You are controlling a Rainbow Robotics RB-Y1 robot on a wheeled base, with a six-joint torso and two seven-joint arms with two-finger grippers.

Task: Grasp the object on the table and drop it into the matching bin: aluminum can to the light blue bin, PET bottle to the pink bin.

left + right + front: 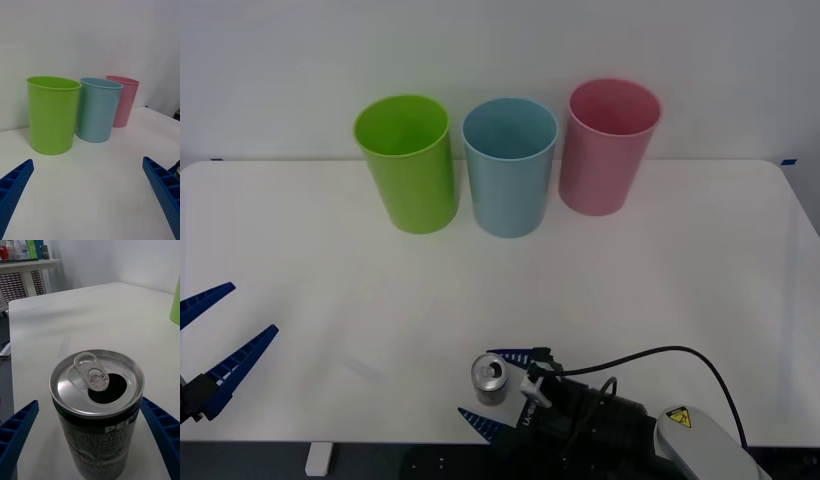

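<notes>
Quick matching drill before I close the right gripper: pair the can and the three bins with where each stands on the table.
Things:
1. aluminum can
2. light blue bin
3. pink bin
4. lime green bin

Places:
A. leftmost of the bin row
B. between the open fingers of the right gripper, at the table's near edge
C. middle of the row
D. rightmost of the row

Pairs: 1-B, 2-C, 3-D, 4-A

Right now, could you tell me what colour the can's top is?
Silver, on the can; clearest in the right wrist view.
</notes>
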